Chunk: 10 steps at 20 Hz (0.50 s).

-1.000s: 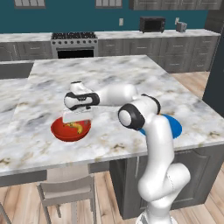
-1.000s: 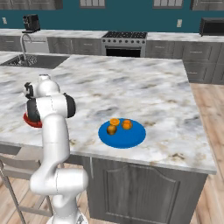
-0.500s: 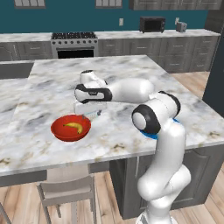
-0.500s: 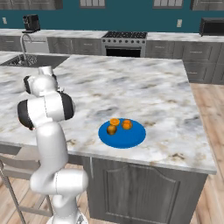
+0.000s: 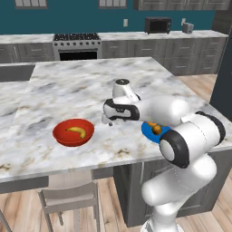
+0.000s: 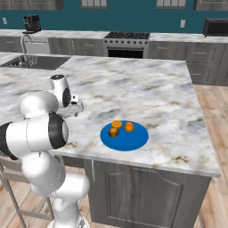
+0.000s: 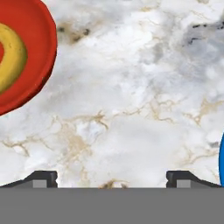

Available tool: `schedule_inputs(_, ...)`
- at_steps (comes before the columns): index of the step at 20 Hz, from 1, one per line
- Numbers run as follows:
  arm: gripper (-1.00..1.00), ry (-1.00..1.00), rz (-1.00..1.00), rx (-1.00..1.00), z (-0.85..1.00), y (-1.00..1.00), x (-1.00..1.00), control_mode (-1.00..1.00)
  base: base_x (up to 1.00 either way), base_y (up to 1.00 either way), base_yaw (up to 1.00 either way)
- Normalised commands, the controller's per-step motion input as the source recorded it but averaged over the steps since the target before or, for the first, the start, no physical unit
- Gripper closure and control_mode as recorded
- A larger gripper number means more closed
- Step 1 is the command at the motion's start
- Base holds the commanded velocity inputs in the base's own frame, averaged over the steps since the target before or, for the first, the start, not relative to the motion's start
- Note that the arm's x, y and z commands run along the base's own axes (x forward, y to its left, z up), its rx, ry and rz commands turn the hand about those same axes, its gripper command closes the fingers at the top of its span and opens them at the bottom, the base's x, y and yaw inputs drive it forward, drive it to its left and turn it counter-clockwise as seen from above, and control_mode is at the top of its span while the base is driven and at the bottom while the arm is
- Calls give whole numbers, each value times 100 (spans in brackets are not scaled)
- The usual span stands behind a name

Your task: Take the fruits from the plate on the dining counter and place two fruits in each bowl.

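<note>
Left base view sits behind the white arm on its left, looking forward and down across the white-grey veined marble dining counter (image 5: 77, 90), the glossy red bowl (image 5: 73, 132) off to one side of the gripper (image 5: 108, 120). Right base view looks from behind on the right, the flat bright blue plate (image 6: 133, 140) to the right of the gripper. Both share the countertop and plate. Hand view stares close and straight down at marble between bowl rim (image 7: 43, 65) and plate edge (image 7: 222, 162).
</note>
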Motion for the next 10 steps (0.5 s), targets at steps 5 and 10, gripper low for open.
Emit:
schedule_inputs(5,-100,4,0,8,30,-100,-1,-100,0,0,0)
schedule_inputs(10,-100,13,0,1,14,-100,0,-100,0,0,0)
